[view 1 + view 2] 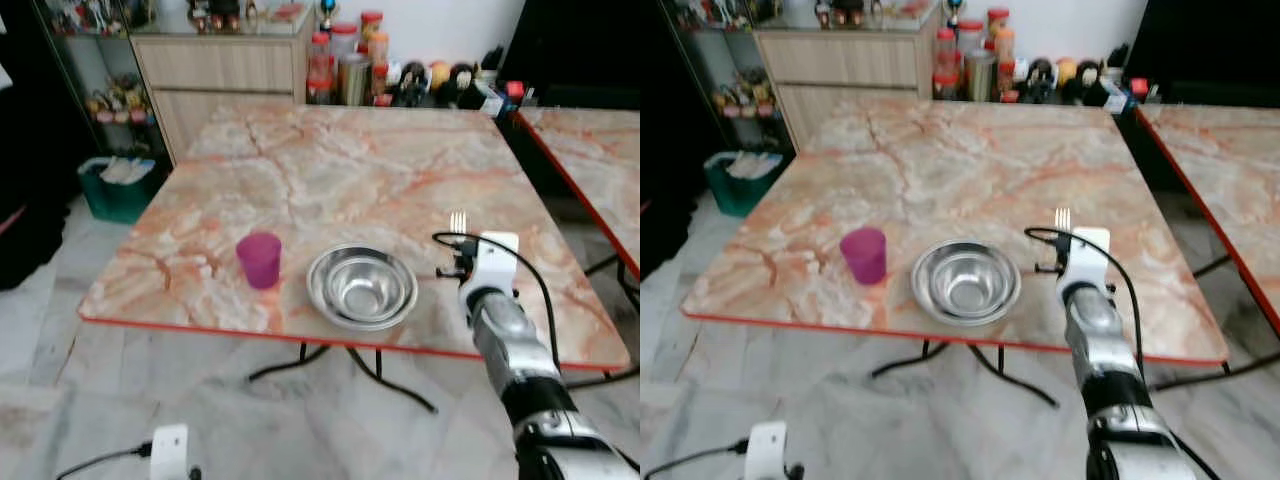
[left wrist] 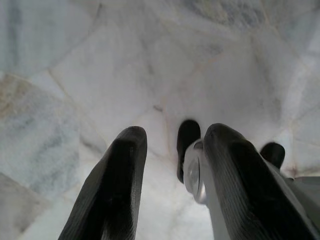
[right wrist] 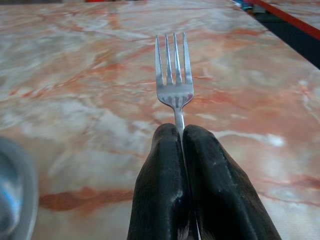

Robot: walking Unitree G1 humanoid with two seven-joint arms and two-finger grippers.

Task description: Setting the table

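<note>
Marble desk [image 1: 330,170] ahead, right gripper [image 3: 182,137] pinching the fork [image 3: 173,75] by its thin handle just right of the steel bowl [image 1: 361,286], left gripper [image 2: 170,165] spread, idle; that narrow pinch could let it twist on landing.

The worktop [image 1: 330,160] has a pink-and-cream marbled surface with a red edge and black legs. Beyond its far edge stands a light wood cabinet [image 1: 215,85]; jars and bottles [image 1: 350,65] are grouped beside it against a white wall [image 1: 440,25]. A glass shelf unit [image 1: 95,70] stands at far left, with a green bin [image 1: 118,187] on the floor below it. A second marbled table [image 1: 590,160] stands to the right. The floor [image 1: 60,290] is pale grey marble tile.
</note>
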